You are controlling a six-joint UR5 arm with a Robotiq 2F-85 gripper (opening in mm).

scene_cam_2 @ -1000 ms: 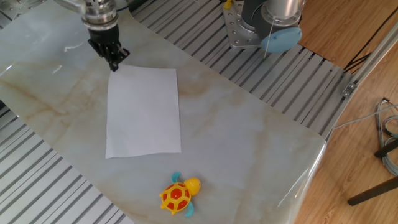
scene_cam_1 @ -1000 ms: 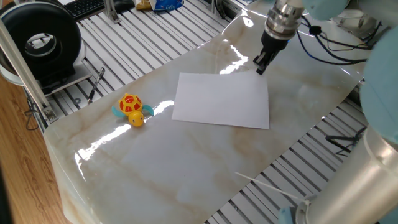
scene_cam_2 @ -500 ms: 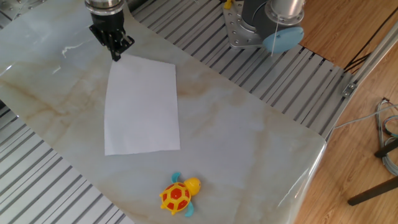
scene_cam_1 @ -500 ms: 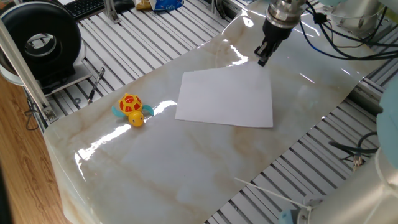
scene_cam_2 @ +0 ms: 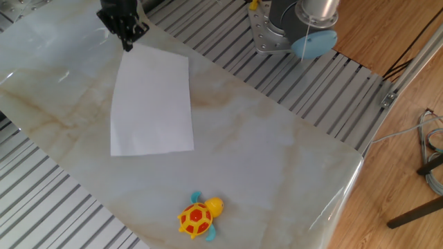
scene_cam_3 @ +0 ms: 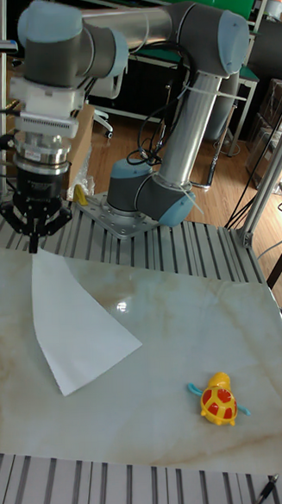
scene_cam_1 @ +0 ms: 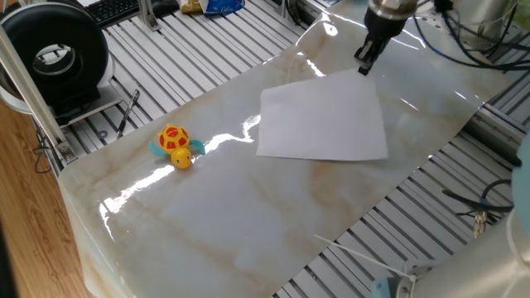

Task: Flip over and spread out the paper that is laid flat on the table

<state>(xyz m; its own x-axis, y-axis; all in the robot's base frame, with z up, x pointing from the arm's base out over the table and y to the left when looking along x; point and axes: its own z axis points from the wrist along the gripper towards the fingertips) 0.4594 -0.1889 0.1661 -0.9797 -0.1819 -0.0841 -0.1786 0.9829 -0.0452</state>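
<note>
- Gripper (scene_cam_3: 35, 238) pinches one corner of the paper (scene_cam_3: 76, 324), lifting it off the worktop (scene_cam_3: 189, 336).
- Toy turtle (scene_cam_3: 220, 401) sits well apart.

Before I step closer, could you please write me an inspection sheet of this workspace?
Surface: glossy marble-patterned table on a ribbed metal frame.
Job's things: white paper, one corner lifted at the tool, the rest trailing down to the table.
Clutter: toy turtle, apart from the paper.
Grippers: tool pinched shut on the paper's corner.
Cables: dark cables hang beside the arm; a loose bundle lies on the wooden floor.
Surroundings: black round device, keyboard, robot base.
</note>
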